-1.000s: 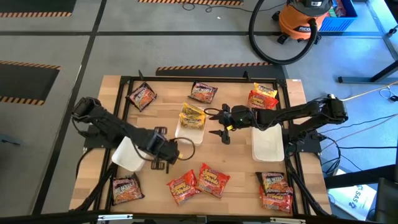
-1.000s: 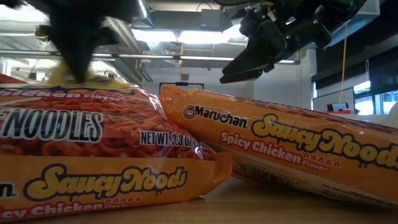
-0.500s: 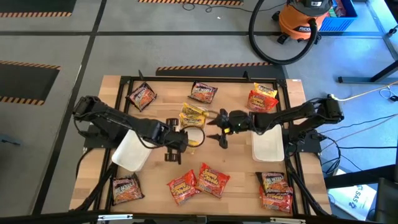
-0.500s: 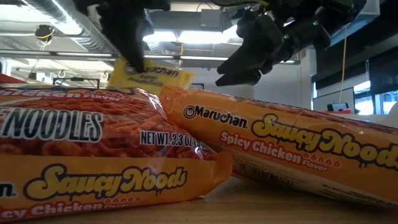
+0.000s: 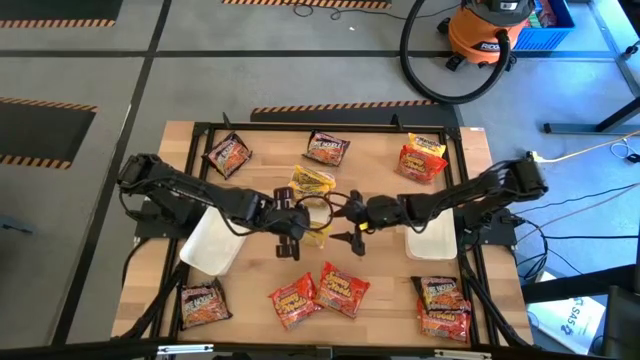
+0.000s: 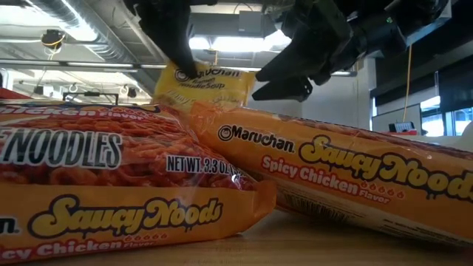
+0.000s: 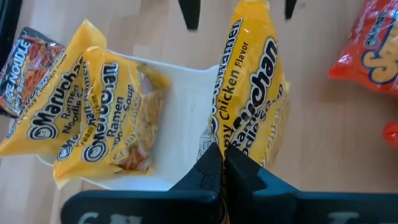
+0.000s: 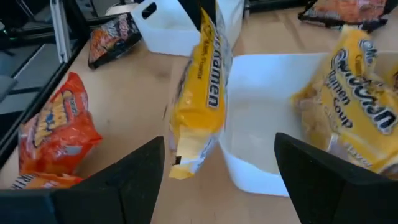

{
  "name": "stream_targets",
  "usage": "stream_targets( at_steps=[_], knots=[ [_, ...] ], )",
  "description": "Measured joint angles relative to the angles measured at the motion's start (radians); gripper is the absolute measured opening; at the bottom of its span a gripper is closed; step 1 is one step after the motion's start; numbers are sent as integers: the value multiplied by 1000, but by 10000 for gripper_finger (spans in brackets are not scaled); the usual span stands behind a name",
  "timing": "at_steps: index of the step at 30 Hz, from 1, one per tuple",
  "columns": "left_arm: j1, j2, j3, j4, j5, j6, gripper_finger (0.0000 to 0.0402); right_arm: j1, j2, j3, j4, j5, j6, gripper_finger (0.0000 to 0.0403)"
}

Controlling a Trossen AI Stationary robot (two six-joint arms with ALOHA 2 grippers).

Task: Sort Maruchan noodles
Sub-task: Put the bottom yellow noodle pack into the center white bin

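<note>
Noodles, sorting station, wooden table (image 5: 260,330).

Left gripper (image 5: 292,226): over the table's middle, jaws pinched fully shut on one end of a yellow crinkly Maruchan chicken ramen packet (image 7: 249,81), which hangs above the table beside a white rectangular plastic tray (image 7: 186,124).

Right gripper (image 5: 352,218): facing the left one from just beside it, jaws spread wide, one finger either side of the held packet's free end in the right wrist view; whether they touch it cannot be told.

Tray contents: two more yellow ramen packets (image 7: 81,118), lying overlapped.

Second white tray (image 5: 432,240): under the right arm. Third white tray (image 5: 210,245): under the left arm.

Loose on the table: dark brown-black packets (image 5: 228,153) along the far edge and at the near left corner; red-orange Spicy Chicken packets (image 5: 320,290) at the near edge, more at the near right and far right.
</note>
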Motion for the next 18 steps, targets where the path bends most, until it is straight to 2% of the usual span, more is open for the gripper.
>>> stream_targets(
  at_steps=[11, 18],
  knots=[
    [6, 0, 0, 58, -33, 0, 0, 6, 78, 0, 82, -70, 24, 280],
    [9, 0, 0, 105, -34, 0, 0, 6, 159, 0, 250, -63, 21, 280]
  ],
)
